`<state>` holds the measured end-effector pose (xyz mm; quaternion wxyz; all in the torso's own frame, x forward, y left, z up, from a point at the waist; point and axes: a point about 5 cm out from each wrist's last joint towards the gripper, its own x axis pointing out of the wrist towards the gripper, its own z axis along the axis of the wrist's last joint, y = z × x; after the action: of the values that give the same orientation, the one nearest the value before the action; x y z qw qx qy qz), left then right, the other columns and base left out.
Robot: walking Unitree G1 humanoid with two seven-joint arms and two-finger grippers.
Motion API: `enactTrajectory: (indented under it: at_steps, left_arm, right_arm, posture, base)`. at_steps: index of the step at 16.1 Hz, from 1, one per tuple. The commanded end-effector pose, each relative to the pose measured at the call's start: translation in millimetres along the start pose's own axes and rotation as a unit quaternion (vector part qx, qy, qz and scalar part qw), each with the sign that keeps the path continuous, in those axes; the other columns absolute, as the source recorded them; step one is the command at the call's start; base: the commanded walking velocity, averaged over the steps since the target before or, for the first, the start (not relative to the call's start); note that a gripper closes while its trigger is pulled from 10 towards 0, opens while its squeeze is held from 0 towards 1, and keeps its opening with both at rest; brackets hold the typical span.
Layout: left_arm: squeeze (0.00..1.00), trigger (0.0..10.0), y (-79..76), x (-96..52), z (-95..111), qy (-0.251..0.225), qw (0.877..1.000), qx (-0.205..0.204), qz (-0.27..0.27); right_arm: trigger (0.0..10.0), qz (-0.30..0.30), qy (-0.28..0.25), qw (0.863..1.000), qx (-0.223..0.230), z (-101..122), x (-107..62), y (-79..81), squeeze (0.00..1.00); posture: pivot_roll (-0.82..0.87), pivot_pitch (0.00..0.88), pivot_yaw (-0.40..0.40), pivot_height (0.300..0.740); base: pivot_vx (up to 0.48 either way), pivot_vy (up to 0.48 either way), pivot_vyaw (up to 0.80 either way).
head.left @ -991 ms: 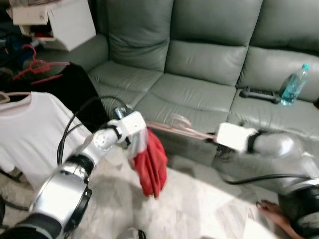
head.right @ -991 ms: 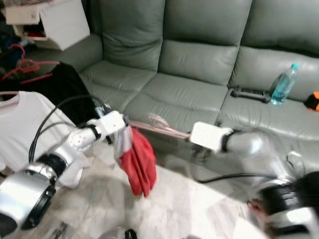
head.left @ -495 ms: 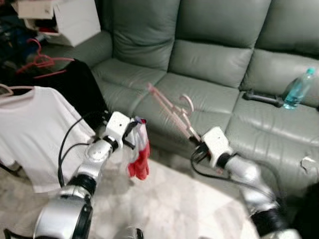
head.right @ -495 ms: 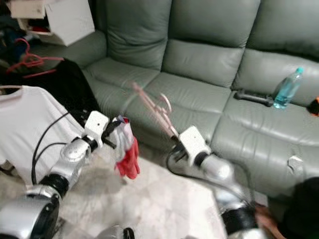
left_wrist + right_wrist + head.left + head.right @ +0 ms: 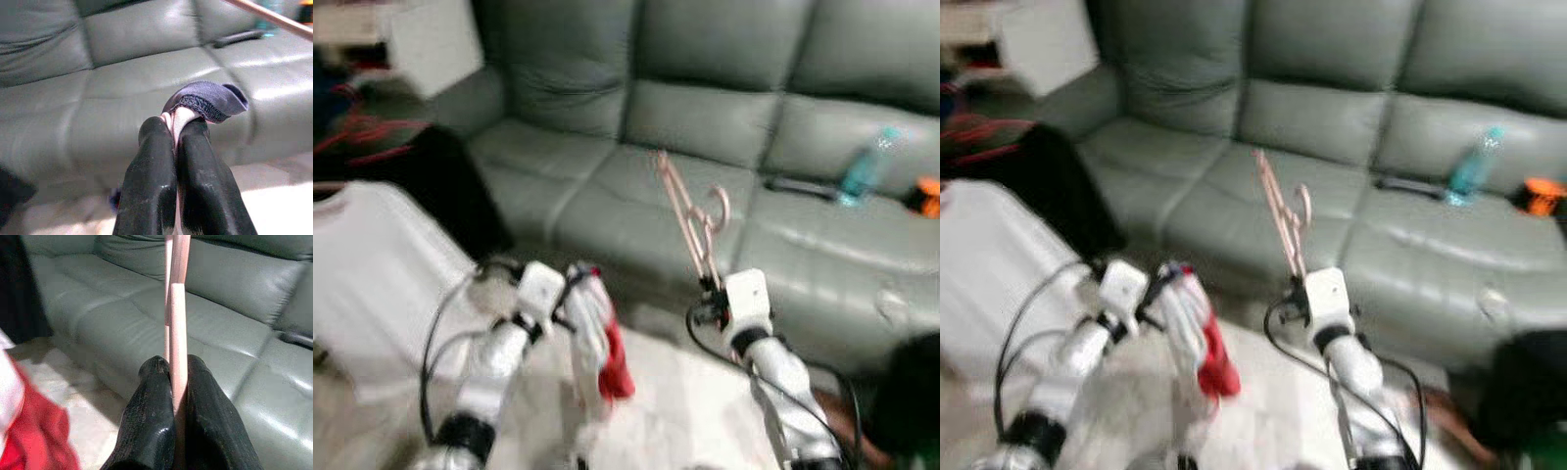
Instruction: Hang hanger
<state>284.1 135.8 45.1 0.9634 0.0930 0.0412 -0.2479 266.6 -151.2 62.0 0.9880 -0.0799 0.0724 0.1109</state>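
My right gripper [image 5: 172,364] is shut on the lower bar of a pink hanger [image 5: 690,215]. The hanger stands nearly upright in front of the sofa, hook [image 5: 718,208] at mid height. My left gripper [image 5: 176,128] is shut on a red and white garment [image 5: 607,352], pinched just below its blue-grey collar [image 5: 208,98]. The garment hangs limp beneath the fingers, above the pale floor. In the eye views the left gripper [image 5: 579,292] is well to the left of the right gripper [image 5: 710,286], and the cloth is apart from the hanger. Both eye views are blurred.
A grey leather sofa [image 5: 705,117] spans the back. On its right seat lie a water bottle [image 5: 862,168], a dark bar-shaped object [image 5: 798,186] and something orange [image 5: 925,194]. At the left hang a white shirt [image 5: 372,264], a black garment [image 5: 440,181] and red hangers [image 5: 362,132].
The hanger has swung from nearly level to upright in my right gripper. The garment has come away from it and hangs lower in my left gripper. The camera has shifted too.
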Motion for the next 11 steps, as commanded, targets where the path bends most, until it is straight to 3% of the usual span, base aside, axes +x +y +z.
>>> enactTrajectory:
  at_steps: [1,6,11]
  left_arm:
    - [0.0,10.0,5.7,-0.7,10.8,-0.016,1.0,0.021,-0.001]
    - [0.0,10.0,3.9,2.7,27.1,-0.025,0.999,0.019,-0.002]
    - [0.0,10.0,-3.7,2.9,38.0,-0.044,0.998,0.037,-0.019]
  right_arm:
    - [10.0,-0.001,-0.016,1.0,-0.002,9.9,1.6,3.5,0.0]
    - [10.0,0.006,-0.037,0.999,-0.012,22.6,10.8,5.7,0.0]
    - [10.0,0.019,-0.052,0.998,-0.025,31.7,15.9,6.6,0.0]
  posture:
    - [-0.04,0.0,0.067,0.74]
    - [-0.04,0.0,0.064,0.74]
    - [-0.04,0.0,0.052,0.74]
  base:
    - [0.0,0.48,-0.63]
    - [0.0,0.48,-0.12]
    - [0.0,0.0,0.0]
